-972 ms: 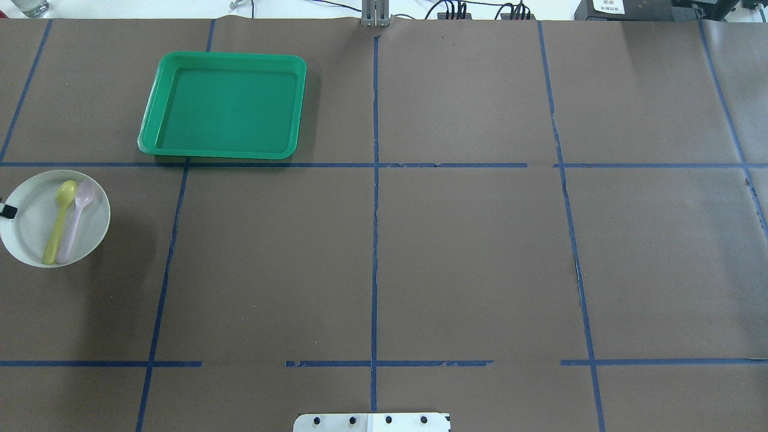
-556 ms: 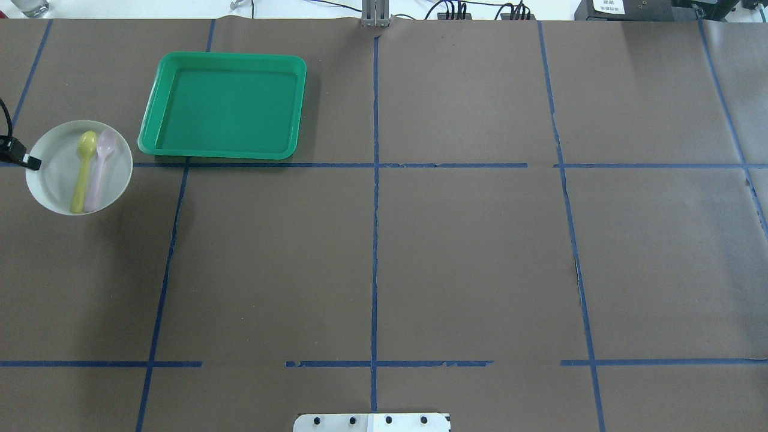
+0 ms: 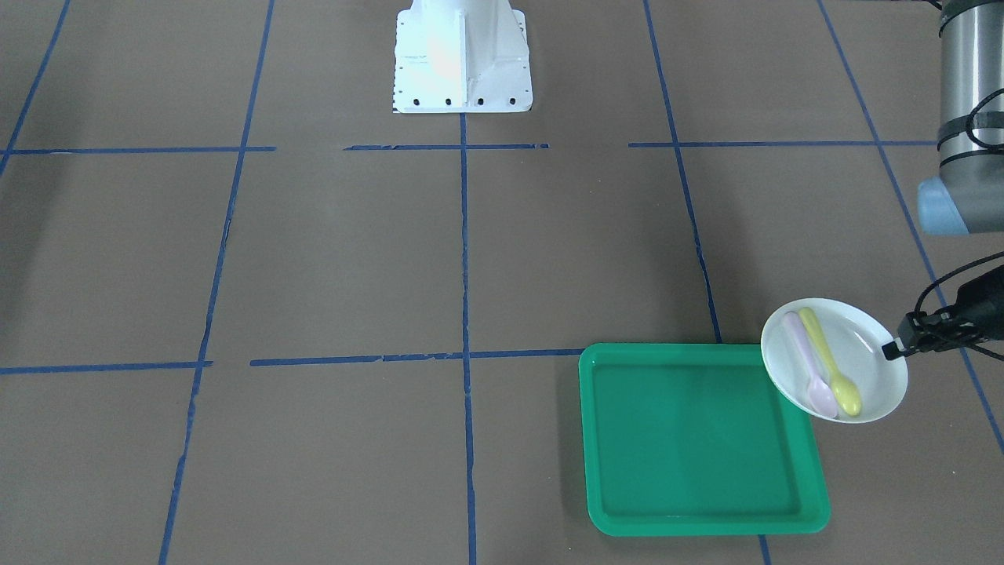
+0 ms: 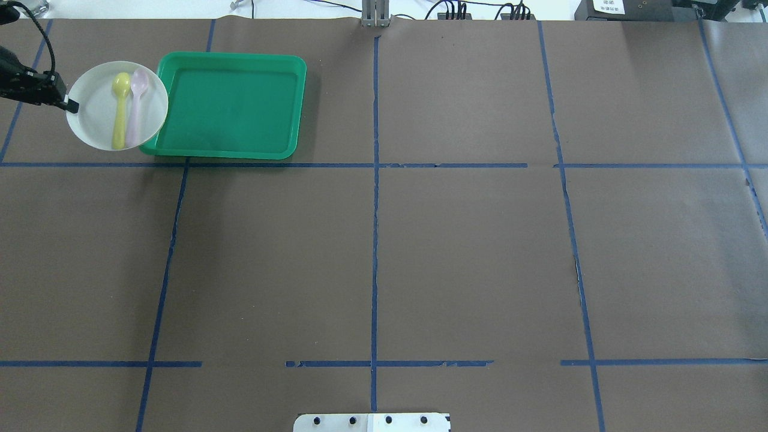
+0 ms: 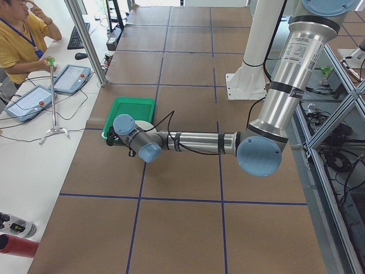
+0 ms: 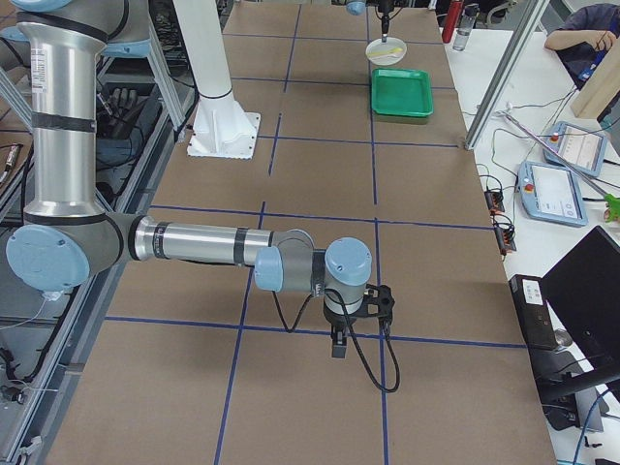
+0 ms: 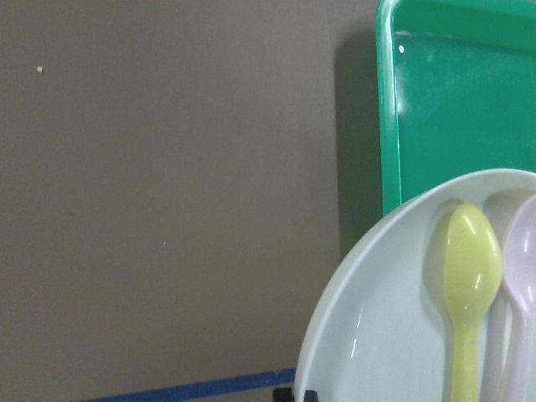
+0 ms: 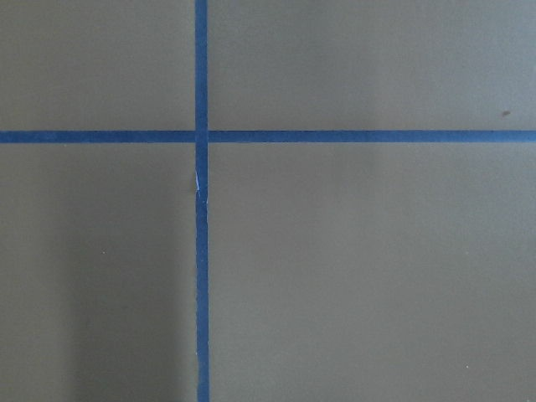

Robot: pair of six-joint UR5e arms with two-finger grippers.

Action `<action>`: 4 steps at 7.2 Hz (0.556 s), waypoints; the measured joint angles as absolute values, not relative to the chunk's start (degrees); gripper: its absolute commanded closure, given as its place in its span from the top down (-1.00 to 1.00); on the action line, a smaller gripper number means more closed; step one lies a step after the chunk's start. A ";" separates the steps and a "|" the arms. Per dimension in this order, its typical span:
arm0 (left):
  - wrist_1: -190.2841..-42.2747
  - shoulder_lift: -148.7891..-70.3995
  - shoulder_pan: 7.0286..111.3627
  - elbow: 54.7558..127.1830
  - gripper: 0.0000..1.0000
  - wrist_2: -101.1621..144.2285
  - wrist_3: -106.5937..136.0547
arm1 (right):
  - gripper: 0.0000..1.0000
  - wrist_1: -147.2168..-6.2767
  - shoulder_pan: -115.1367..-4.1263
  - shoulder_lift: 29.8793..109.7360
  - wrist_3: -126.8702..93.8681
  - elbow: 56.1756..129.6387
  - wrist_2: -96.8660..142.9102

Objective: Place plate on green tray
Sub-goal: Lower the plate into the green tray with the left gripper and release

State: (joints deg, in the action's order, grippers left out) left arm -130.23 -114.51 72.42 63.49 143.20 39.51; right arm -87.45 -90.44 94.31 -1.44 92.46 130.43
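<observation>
The white plate (image 4: 96, 117) carries a yellow spoon (image 4: 121, 111) and a pink spoon (image 4: 138, 105). My left gripper (image 4: 71, 107) is shut on the plate's left rim and holds it above the table, its right edge overlapping the left rim of the green tray (image 4: 228, 108). In the front view the plate (image 3: 867, 357) hangs at the tray's (image 3: 690, 439) corner, with the gripper (image 3: 890, 351) on its rim. The left wrist view shows the plate (image 7: 377, 335) and tray (image 7: 452, 109). My right gripper (image 6: 338, 351) hangs over bare table far from them; I cannot tell whether it is open or shut.
Brown paper with blue tape lines (image 4: 375, 180) covers the table. The robot's white base (image 3: 461, 55) stands at the near middle edge. An operator (image 5: 23, 34) and tablets (image 5: 71, 77) are beyond the table's far side.
My left gripper has carried the plate with the spoons away from the robot and to the right, from the table's left edge up to the tray's left rim.
</observation>
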 measured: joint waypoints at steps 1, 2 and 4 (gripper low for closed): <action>-130.42 -117.70 72.43 60.75 -1.00 143.20 42.37 | 1.00 -87.45 -90.44 94.31 -1.43 92.46 130.43; -130.73 -119.72 72.34 59.49 -1.00 143.23 46.28 | 1.00 -87.45 -90.44 94.31 -1.41 92.46 130.43; -131.34 -122.03 69.87 58.55 -1.00 142.16 50.08 | 1.00 -87.45 -90.44 94.31 -1.41 92.46 130.43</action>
State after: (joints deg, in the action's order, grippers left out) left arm -131.34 -122.03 69.87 58.55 142.16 50.08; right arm -87.45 -90.44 94.31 -1.41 92.46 130.43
